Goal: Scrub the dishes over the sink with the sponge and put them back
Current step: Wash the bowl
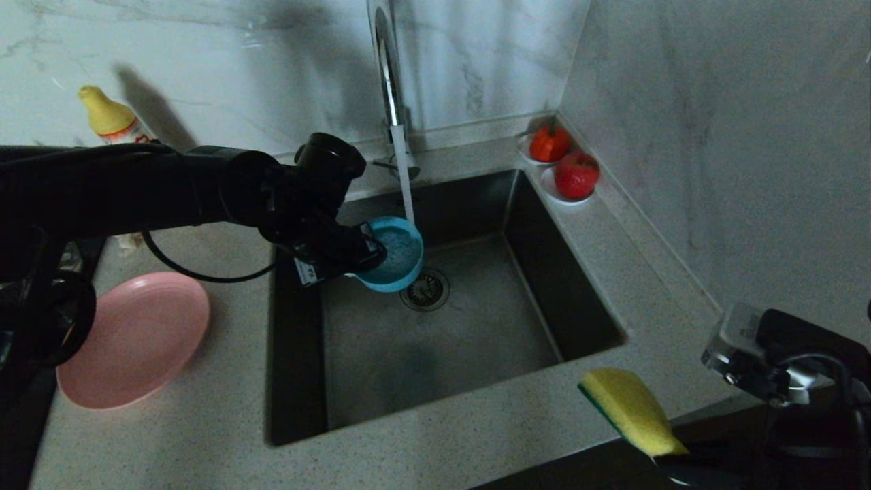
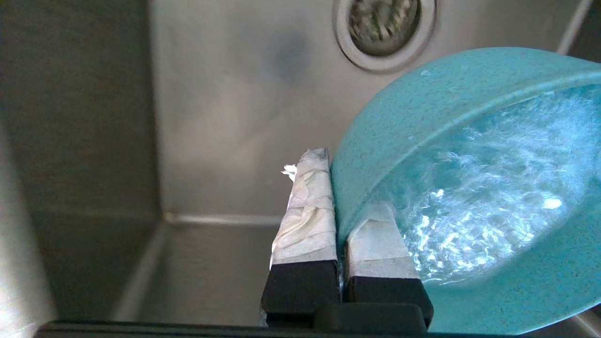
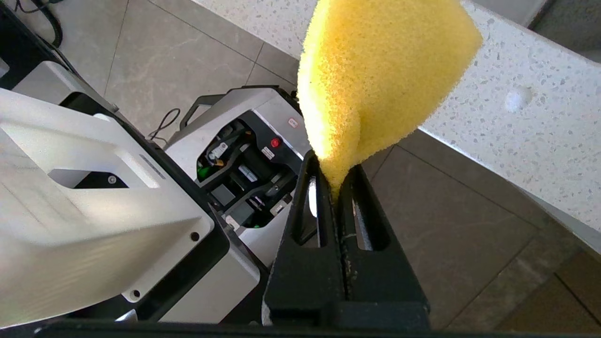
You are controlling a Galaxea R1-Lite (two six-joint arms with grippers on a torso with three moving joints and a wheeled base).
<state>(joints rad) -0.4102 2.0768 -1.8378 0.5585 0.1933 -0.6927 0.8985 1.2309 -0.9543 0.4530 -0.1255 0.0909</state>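
My left gripper (image 1: 364, 250) is shut on the rim of the teal-blue bowl (image 1: 398, 255), one finger inside and one outside. It holds the bowl tilted over the sink (image 1: 442, 354), above the drain strainer (image 1: 425, 289). Water (image 1: 406, 184) runs from the chrome faucet (image 1: 388, 75) into the bowl (image 2: 469, 141) and churns there beside the left gripper (image 2: 342, 188). The pink plate (image 1: 133, 337) lies on the counter left of the sink. At the front right, beyond the counter edge, my right gripper (image 3: 335, 164) is shut on the yellow sponge (image 3: 375, 70), whose green face shows (image 1: 629, 408). The chopsticks are out of view.
A yellow-capped bottle (image 1: 109, 116) stands at the back left wall. Two red fruits (image 1: 550, 143) (image 1: 577, 175) sit on small white saucers in the back right corner. A marble wall runs along the right side. My own white base (image 3: 225, 155) shows below the right gripper.
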